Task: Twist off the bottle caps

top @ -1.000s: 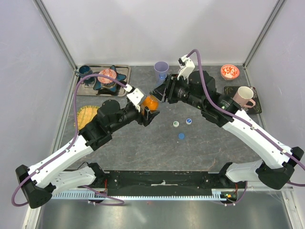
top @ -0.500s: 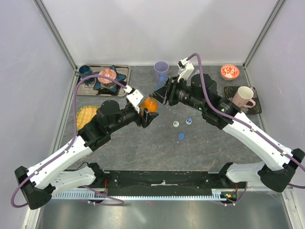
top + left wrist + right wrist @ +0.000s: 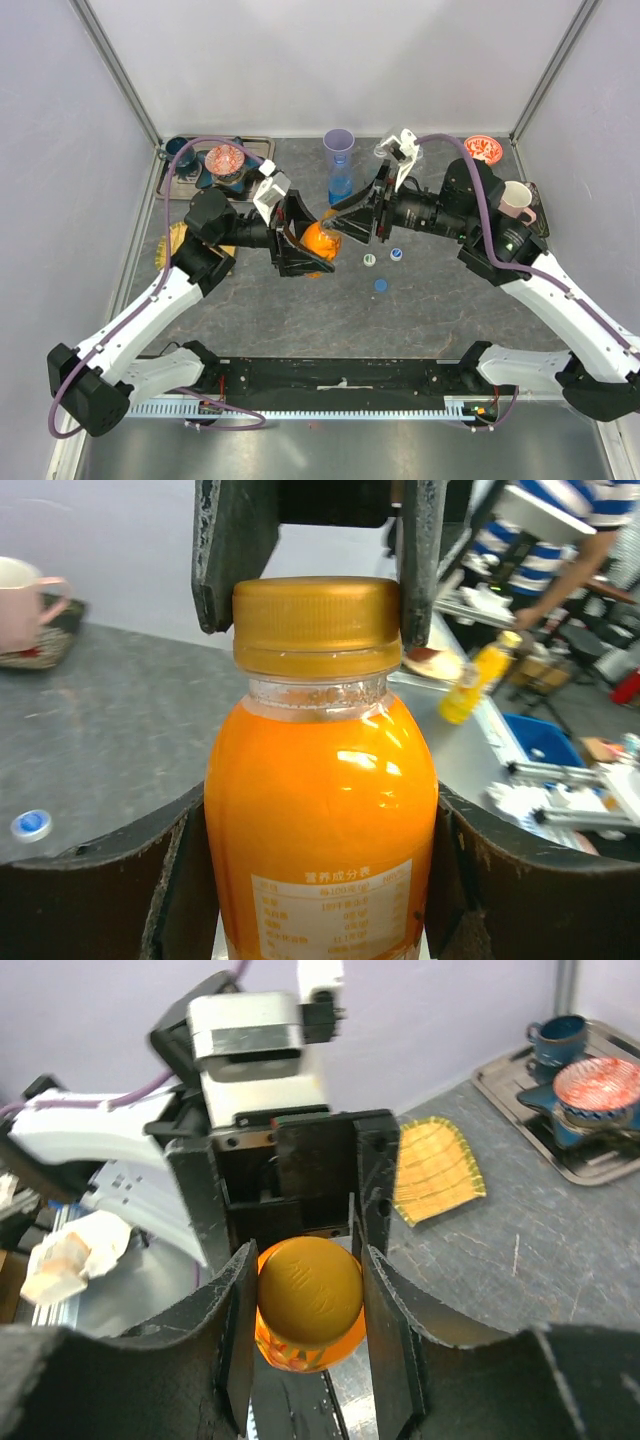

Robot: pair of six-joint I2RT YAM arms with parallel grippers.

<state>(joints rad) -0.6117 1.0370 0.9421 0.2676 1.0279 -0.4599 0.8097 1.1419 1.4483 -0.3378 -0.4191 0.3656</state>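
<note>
Orange bottle (image 3: 320, 810) is hanging over mid-counter (image 3: 430, 320) w/ left gripper (image 3: 308, 248) jaws clamping its body & right gripper (image 3: 305, 1300) jaws pinching the orange cap (image 3: 316, 620); unscrewing is looking like the step in hand, next probably needing a firm wrist twist.

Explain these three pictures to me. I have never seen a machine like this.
This is a robot with two arms bolted to a table, each ending in a two-finger gripper. The wide picture looks down from above. The other two come from a camera on each wrist. The left gripper holds an orange bottle by its body. The right gripper is closed on the bottle's cap, apparently to twist it off. Three loose caps lie on the table. A purple cup, a pink mug and a tray of dishes stand near the edges.
</note>
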